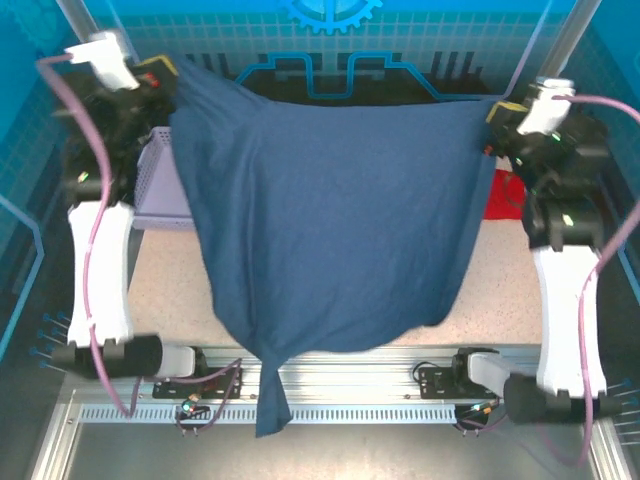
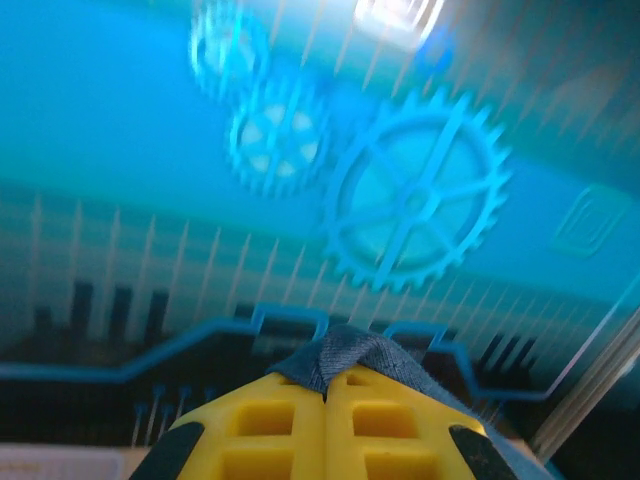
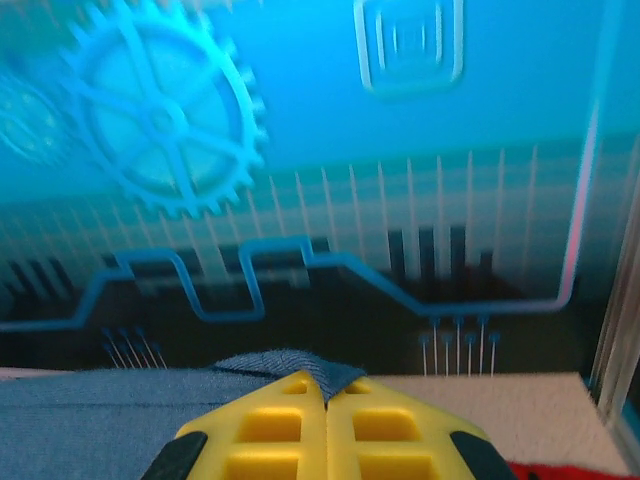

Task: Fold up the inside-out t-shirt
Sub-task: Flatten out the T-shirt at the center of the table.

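Shirt, dark navy and matte, hangs spread like a curtain across the centre of the top view. Its upper edge stretches from upper left to upper right. There the left pincer is clenched on one top corner and the right pincer on the other. Each wrist view shows a fold of blue weave nipped between closed yellow fingers. The cloth narrows downward to a rounded lower edge, and a twisted tail drops over the metal rail at lower centre. Beneath lie a speckled surface, a lavender basket at left and red cloth at right.
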`<action>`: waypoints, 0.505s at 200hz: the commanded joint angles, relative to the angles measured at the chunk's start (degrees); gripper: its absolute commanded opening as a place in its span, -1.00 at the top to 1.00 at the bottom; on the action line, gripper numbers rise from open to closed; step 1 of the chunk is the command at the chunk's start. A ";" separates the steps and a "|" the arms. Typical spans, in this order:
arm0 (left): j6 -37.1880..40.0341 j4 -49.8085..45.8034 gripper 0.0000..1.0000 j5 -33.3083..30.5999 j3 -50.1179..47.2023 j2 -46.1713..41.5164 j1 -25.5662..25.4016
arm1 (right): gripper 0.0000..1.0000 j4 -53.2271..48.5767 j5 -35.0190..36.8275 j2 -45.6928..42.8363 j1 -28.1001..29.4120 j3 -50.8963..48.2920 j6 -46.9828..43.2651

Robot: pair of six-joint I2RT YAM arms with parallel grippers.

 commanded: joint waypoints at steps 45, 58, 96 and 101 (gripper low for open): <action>1.27 -15.30 0.04 -3.49 37.46 48.34 -3.79 | 0.33 0.57 3.18 44.99 3.46 20.83 -0.87; 0.22 -23.45 -0.13 -3.35 51.56 56.24 -4.29 | 0.22 -4.96 2.90 49.47 3.68 27.55 -1.89; -3.75 -23.73 -0.36 -2.92 36.70 45.43 -6.50 | 0.16 -13.43 1.65 42.14 5.37 17.90 -2.26; -4.75 -20.75 -0.36 -2.72 29.29 41.03 -7.14 | 0.15 -13.31 1.33 39.51 5.74 14.02 -1.70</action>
